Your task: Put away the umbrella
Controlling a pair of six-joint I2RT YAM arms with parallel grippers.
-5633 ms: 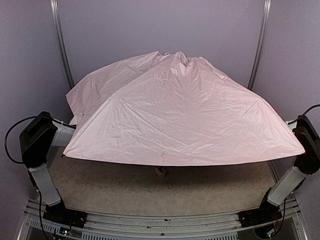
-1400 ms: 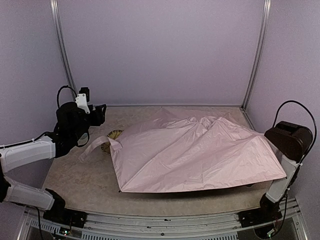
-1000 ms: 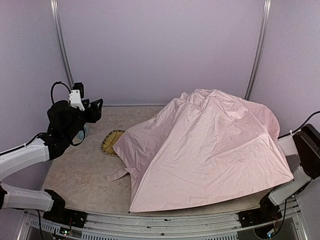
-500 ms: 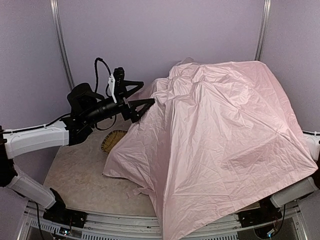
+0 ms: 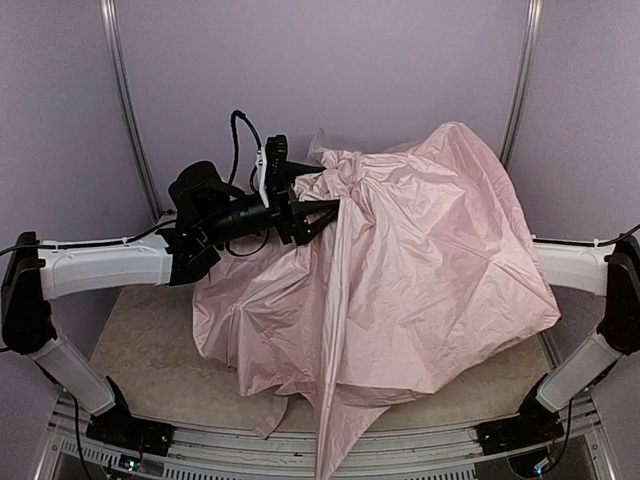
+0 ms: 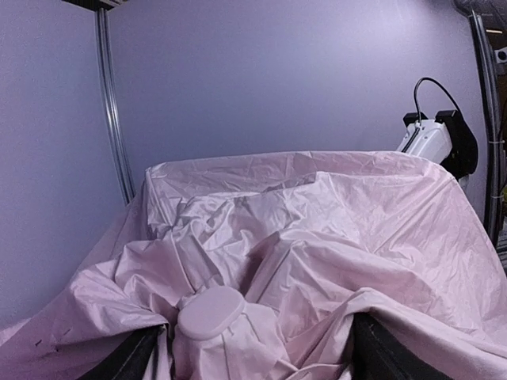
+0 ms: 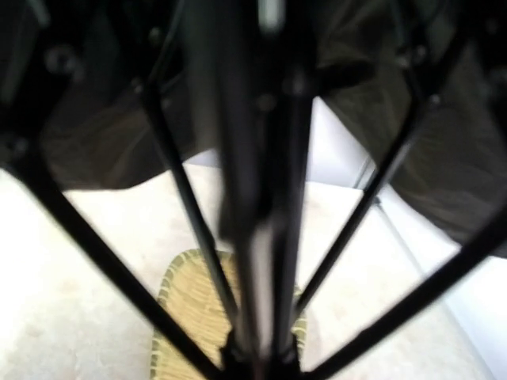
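A woven yellow straw mat (image 7: 186,317) lies flat on the beige speckled table (image 5: 140,345). Behind the table rises a lilac wall (image 5: 330,70); upright metal rails (image 5: 124,110) stand at the table's far corners.

Umbrella (image 5: 420,260) fills table (image 5: 140,340) ctr; room at L edge.

The umbrella (image 5: 420,260), pale pink and crumpled, is seen raised at centre and right (dark ribs (image 7: 184,194) showing beneath), one fold trailing toward the frame's lower edge.
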